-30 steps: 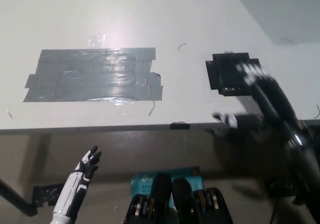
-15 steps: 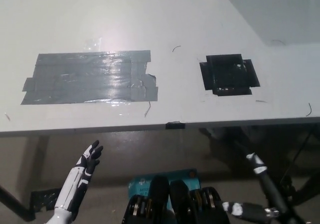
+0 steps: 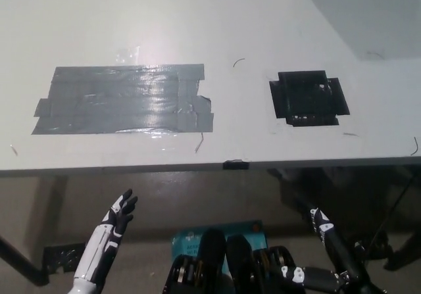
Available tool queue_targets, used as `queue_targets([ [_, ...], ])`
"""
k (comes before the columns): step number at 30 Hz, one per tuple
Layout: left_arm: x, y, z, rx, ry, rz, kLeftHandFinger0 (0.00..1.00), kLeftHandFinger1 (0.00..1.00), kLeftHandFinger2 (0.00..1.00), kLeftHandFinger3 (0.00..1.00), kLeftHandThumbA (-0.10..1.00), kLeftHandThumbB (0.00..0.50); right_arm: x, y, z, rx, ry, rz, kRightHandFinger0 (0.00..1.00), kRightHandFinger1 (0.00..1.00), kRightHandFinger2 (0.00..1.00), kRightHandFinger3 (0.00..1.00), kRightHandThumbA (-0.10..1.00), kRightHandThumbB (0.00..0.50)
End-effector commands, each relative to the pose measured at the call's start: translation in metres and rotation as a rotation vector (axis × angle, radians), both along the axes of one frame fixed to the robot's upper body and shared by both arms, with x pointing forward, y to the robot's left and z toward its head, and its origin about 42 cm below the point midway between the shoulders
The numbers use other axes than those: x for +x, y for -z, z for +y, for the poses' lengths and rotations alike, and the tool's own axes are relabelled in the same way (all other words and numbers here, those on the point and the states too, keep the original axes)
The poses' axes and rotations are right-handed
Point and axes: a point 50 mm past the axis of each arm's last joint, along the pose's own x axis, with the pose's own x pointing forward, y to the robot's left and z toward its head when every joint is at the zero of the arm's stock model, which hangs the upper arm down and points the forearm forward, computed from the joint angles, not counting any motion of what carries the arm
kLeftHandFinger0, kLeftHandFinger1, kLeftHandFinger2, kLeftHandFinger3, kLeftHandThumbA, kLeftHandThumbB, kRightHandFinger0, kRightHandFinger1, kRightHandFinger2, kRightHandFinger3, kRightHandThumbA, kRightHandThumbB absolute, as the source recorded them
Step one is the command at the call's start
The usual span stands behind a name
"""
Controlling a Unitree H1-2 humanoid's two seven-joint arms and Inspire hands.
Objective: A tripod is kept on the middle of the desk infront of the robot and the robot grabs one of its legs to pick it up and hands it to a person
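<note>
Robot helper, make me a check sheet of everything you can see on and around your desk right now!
Surface: white desk, mostly bare, a few thin dark scraps near its front edge.
Job's things: tripod, nothing seen.
Clutter: grey tape patch at desk's left; black tape patch at its right.
Hands: left hand below the desk edge, open, holding nothing; right hand low at the right below the desk, too small to tell its state.
Cables: thin dark line under the desk at the right, maybe a cable.
Surroundings: black-edged object at far right; blue sheet on the floor.
</note>
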Motion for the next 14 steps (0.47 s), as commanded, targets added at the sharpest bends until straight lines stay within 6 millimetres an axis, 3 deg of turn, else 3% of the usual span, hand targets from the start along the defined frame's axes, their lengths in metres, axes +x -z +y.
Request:
queue_targets([
  [1, -0.003, -0.004, -0.004, -0.007, 0.011, -0.048, 1.00, 1.00, 1.00, 1.00, 1.00, 0.166, -0.001, -0.007, -0.001, 0.036, -0.043, -0.046, 1.00, 1.00, 1.00, 1.00, 1.00, 0.337],
  [9, -0.013, 0.000, -0.003, 0.002, 0.015, -0.031, 1.00, 1.00, 1.00, 1.00, 1.00, 0.165, -0.010, -0.002, 0.001, 0.033, -0.043, -0.019, 1.00, 1.00, 1.00, 1.00, 1.00, 0.323],
  [14, -0.013, 0.002, -0.004, -0.008, 0.017, -0.029, 1.00, 1.00, 1.00, 1.00, 1.00, 0.143, -0.006, -0.005, -0.001, 0.051, -0.013, -0.023, 1.00, 1.00, 1.00, 1.00, 1.00, 0.316],
])
